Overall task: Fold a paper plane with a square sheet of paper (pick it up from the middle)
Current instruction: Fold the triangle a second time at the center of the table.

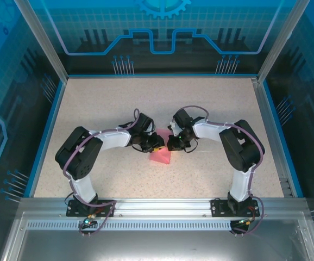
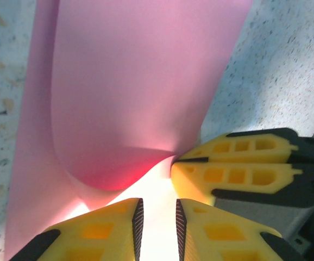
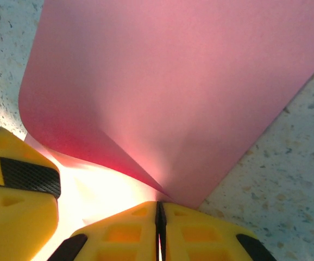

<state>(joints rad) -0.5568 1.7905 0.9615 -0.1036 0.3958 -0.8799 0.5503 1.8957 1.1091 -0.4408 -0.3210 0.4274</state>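
From above: sheet (image 1: 161, 157) near the middle of the table (image 1: 113, 98), bunched into a small pink patch, with the left gripper (image 1: 155, 145) at its 10 o'clock edge and the right gripper (image 1: 174, 143) at its 1 o'clock edge, the two tips close together over it. Too small here to tell whether either pair of jaws is apart or together; upper part of the paper showing between the wrists. Through the left wrist camera: left gripper (image 2: 158, 209) at 6 o'clock, pads a narrow gap apart, with a bright, washed-out strip of the sheet (image 2: 146, 81) running down into that gap; cannot tell whether touching either pad. Above that, pink paper curling up toward 12 o'clock, top cut off by the frame, speckled table (image 2: 276, 65) on either side. At 3 o'clock, right gripper (image 2: 176, 162) lying sideways, fingers pressed together on the paper's edge. Through the right wrist camera: right gripper (image 3: 159, 209) at 6 o'clock, clamped tight on the sheet (image 3: 189, 76) at the seam, paper fanning up toward 12 and 2 o'clock, upper edge cut off. At 8 o'clock, one finger (image 3: 10, 217) of the left gripper with its black ribbed pad, just beside the glowing underside of the paper and cut off by the left border. Table (image 3: 287, 179) at 4 o'clock.
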